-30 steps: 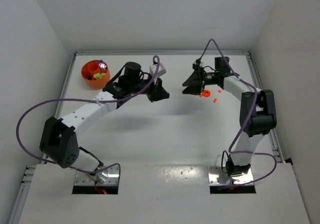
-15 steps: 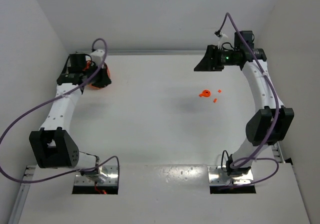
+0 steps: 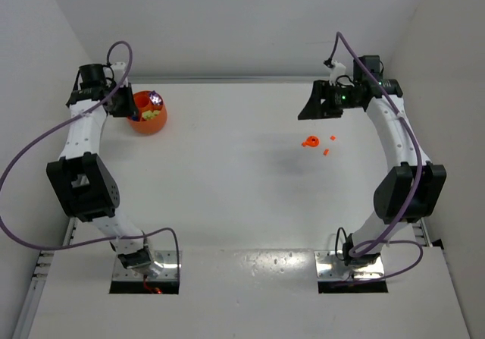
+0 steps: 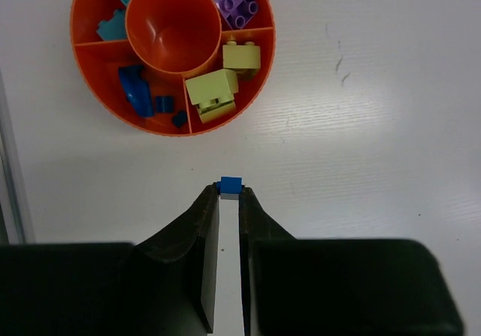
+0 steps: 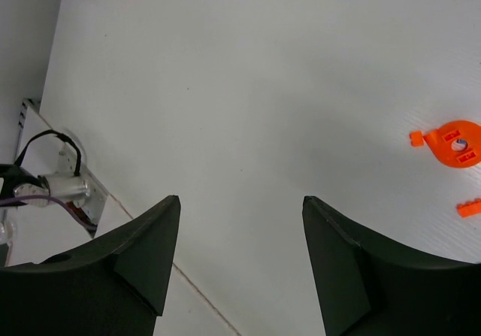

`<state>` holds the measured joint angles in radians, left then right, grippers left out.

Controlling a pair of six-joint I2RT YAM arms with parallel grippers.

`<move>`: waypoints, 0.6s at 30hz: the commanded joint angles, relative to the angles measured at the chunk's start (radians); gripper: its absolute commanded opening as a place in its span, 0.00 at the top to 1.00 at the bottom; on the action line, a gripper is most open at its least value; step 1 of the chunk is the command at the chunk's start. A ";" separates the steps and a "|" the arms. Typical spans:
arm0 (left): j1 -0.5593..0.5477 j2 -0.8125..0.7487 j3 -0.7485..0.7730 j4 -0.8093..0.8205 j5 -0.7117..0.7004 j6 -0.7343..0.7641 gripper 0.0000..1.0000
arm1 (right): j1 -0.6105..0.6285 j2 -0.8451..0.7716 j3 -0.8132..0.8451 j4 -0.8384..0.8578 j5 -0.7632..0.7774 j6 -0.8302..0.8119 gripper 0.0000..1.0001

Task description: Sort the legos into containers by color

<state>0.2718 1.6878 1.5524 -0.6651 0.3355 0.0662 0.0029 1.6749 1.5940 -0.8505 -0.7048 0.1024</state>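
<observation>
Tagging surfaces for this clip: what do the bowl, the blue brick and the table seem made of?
Bowl: likely moulded plastic, glossy; soft highlights inside its centre cup, uniform orange.
Blue brick: plastic by the look, saturated colour, crisp edges; too small to judge sheen.
Table: white, matte, faint streaks and scuffs; painted board or laminate, unclear which.

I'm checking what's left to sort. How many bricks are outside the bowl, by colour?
Orange pieces, loose on the table: 4
Blue brick, pinched in the left gripper: 1
Total: 5
</observation>
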 commanded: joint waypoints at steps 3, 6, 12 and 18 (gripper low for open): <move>0.010 0.050 0.071 -0.022 -0.033 -0.026 1.00 | 0.006 -0.012 0.006 -0.012 0.021 -0.030 0.33; 0.010 0.091 0.092 -0.013 -0.045 -0.037 1.00 | 0.006 -0.001 0.006 -0.012 0.021 -0.030 0.33; 0.040 0.144 0.124 -0.013 -0.046 -0.055 1.00 | 0.006 -0.001 0.006 -0.012 0.031 -0.030 0.33; 0.058 0.205 0.155 -0.004 -0.055 -0.055 0.97 | 0.006 0.008 0.006 -0.012 0.031 -0.030 0.33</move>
<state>0.3103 1.8748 1.6596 -0.6849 0.2897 0.0250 0.0032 1.6810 1.5940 -0.8692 -0.6792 0.0860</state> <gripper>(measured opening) 0.174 0.668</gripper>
